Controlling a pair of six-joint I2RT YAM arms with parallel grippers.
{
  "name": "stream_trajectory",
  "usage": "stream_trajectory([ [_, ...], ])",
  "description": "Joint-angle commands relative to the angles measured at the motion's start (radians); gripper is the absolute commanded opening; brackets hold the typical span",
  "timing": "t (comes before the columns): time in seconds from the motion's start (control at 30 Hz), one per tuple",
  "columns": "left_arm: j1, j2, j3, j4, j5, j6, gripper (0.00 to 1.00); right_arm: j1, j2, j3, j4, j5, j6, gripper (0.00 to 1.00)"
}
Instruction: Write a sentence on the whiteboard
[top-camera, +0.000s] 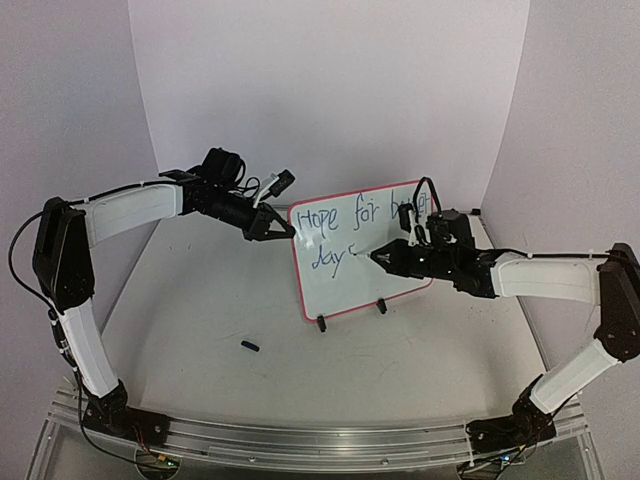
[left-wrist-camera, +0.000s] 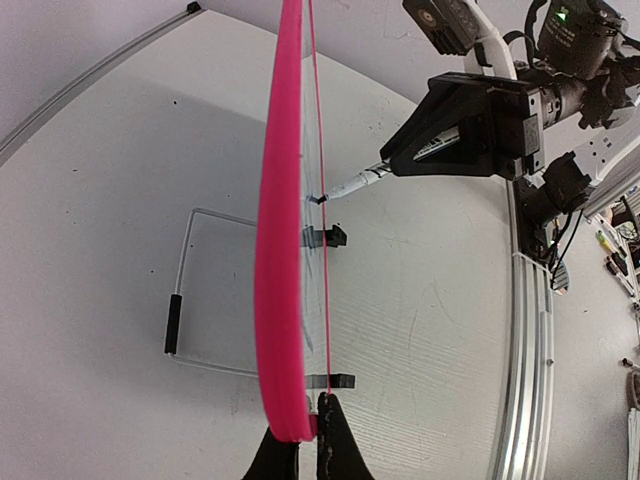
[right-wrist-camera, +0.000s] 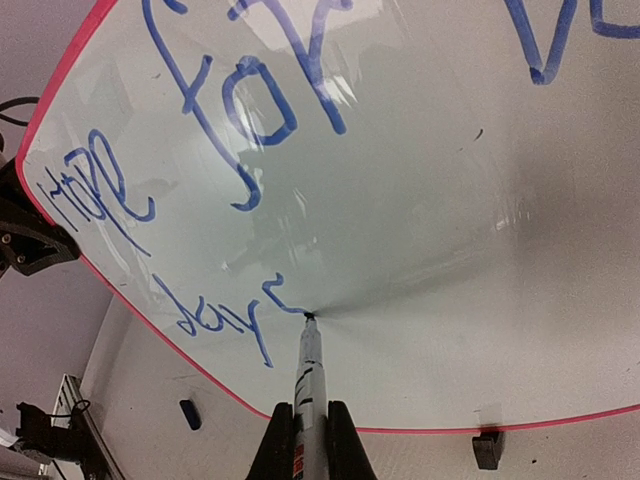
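The whiteboard (top-camera: 360, 285) stands tilted on the table, red-pink frame all round. Blue writing, the sentence (top-camera: 340, 215), runs in two lines: "Hope for" and a word partly hidden by my right arm, then "day" with a curl after it. My left gripper (top-camera: 283, 230) is shut on the board's upper left edge (left-wrist-camera: 280, 250); in the left wrist view its fingers (left-wrist-camera: 310, 415) pinch the frame. My right gripper (right-wrist-camera: 309, 410) is shut on a marker (right-wrist-camera: 308, 375). The marker's tip touches the board at the end of the curl (right-wrist-camera: 280, 300).
Two black clip feet (top-camera: 321, 324) (top-camera: 381, 306) hold the board's lower edge. A small blue cap (top-camera: 251, 346) lies on the table in front of the board. A wire stand (left-wrist-camera: 185, 290) rests behind the board. White walls close in the back and sides.
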Motion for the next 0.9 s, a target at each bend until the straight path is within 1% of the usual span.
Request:
stream_trajectory([
  [0.0, -0.039, 0.045, -0.030, -0.155, -0.057, 0.066, 0.00, -0.007, 0.001, -0.004, -0.008, 0.028, -0.016, 0.00],
  [0.53, -0.041, 0.042, -0.030, -0.157, -0.059, 0.066, 0.00, -0.003, 0.042, 0.040, 0.003, -0.025, -0.027, 0.00],
  [0.87, -0.041, 0.042, -0.030, -0.157, -0.059, 0.067, 0.00, -0.004, 0.001, 0.008, 0.115, -0.087, 0.033, 0.00],
])
